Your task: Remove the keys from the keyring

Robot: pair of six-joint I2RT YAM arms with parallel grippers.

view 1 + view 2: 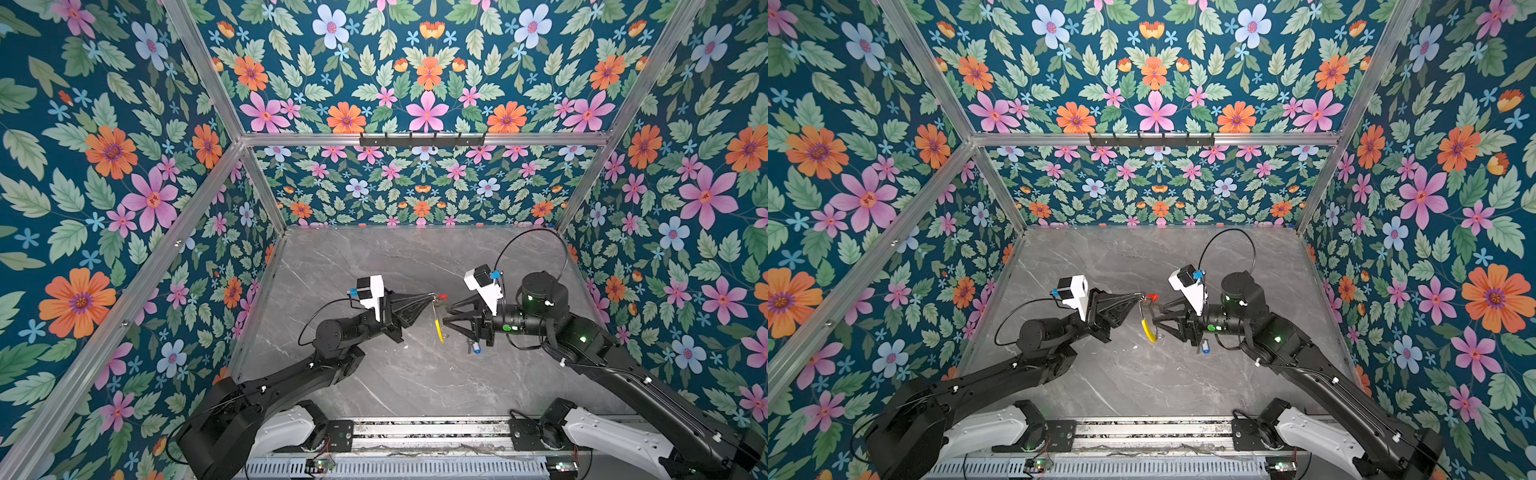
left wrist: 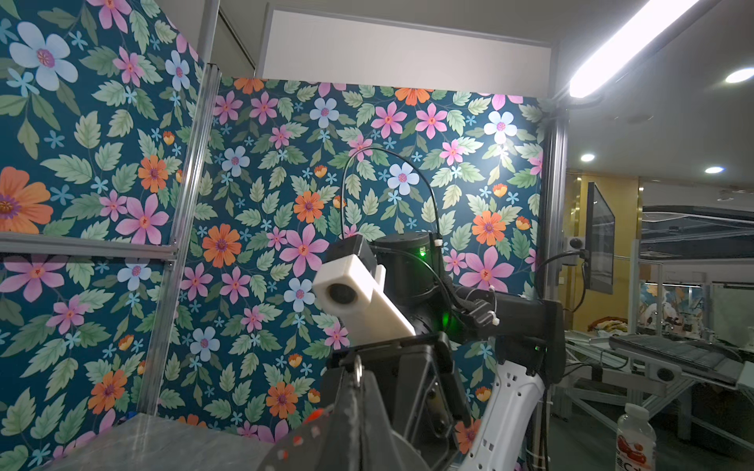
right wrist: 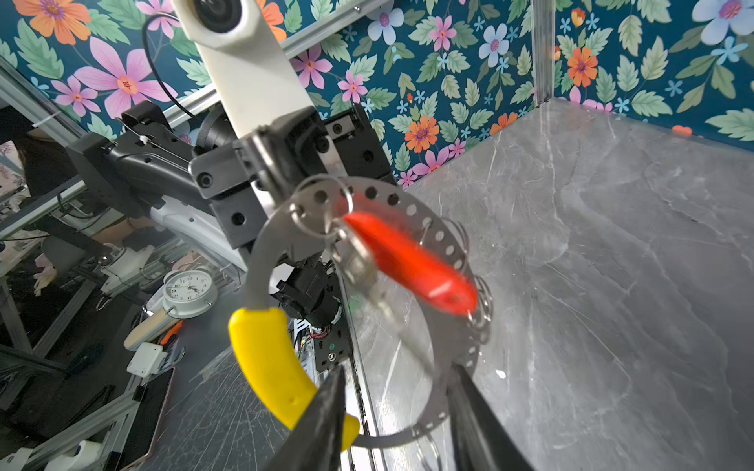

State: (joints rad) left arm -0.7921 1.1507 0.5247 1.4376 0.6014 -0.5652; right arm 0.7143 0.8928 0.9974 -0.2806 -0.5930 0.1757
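One key off, one left: the blue-tagged key (image 1: 1203, 346) lies at 4 o'clock of the keyring (image 3: 261, 253), which the left gripper (image 1: 430, 296) clamps; the red-tagged key (image 3: 408, 261) hangs on, right gripper (image 3: 395, 371) parted

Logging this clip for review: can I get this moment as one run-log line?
left gripper: shut on keyring, held off table | right gripper: open near keyring | red-tag key: on keyring | blue-tag key: on table

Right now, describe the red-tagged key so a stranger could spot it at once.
Over the grey marble table, a grey hoop with a yellow arc hangs from the left jaws. From its rim dangles a silver key; its red tag sets it apart from the blue-tagged key by the right arm.
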